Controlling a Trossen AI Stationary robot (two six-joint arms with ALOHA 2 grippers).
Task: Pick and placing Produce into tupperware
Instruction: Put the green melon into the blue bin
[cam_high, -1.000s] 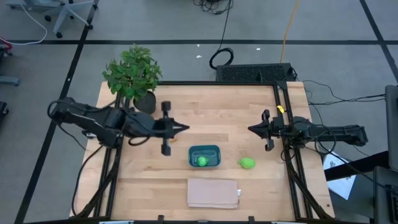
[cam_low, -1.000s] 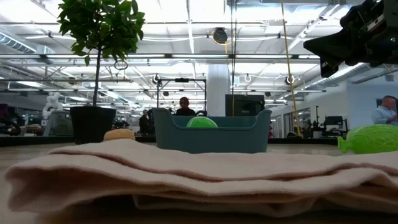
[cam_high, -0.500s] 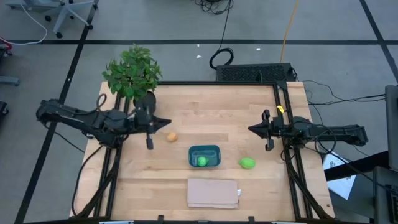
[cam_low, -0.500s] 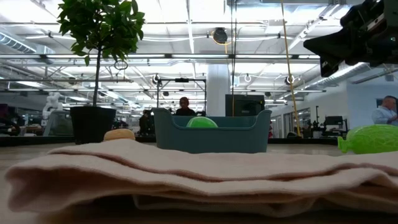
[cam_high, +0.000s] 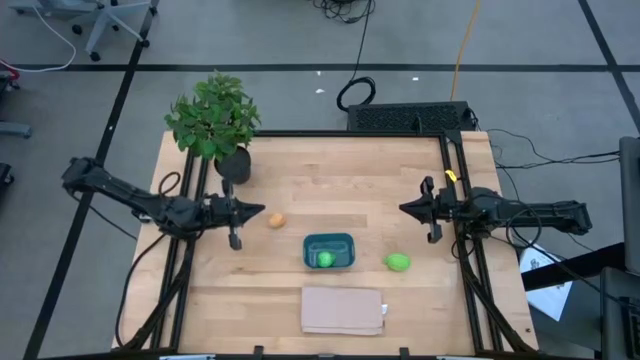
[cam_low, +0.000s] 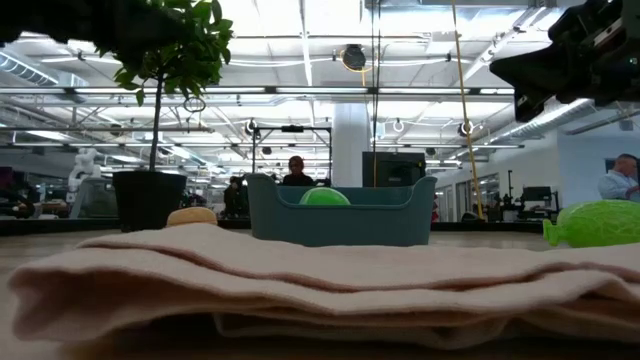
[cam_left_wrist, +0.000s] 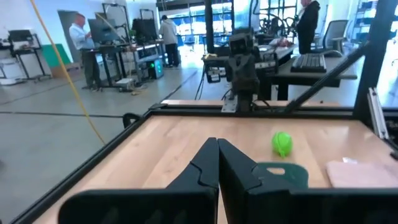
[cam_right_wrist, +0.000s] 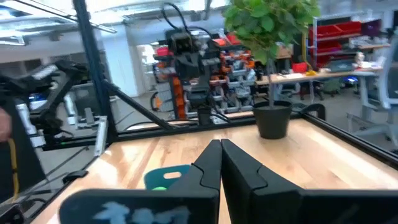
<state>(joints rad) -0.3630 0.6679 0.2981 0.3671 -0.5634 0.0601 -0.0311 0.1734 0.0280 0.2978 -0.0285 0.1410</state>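
One small green piece of produce (cam_high: 324, 260) already sits inside the teal tupperware (cam_high: 345, 242). The larger green one (cam_high: 398, 263) lies on the desk (cam_high: 330, 170) just to its right, and the orange-tan one (cam_high: 277, 221) up and to its left. The left gripper (cam_high: 262, 211) hangs beside the orange piece, the right gripper (cam_high: 401, 208) above the larger green one — both pinched shut and empty. Either must spread its fingers wide before descending, centre over its piece, then close gently — round produce probably rolls.

Grey floor (cam_high: 300, 40) with black tape lines, bright ceiling lights (cam_low: 300, 40), desks (cam_left_wrist: 311, 62).
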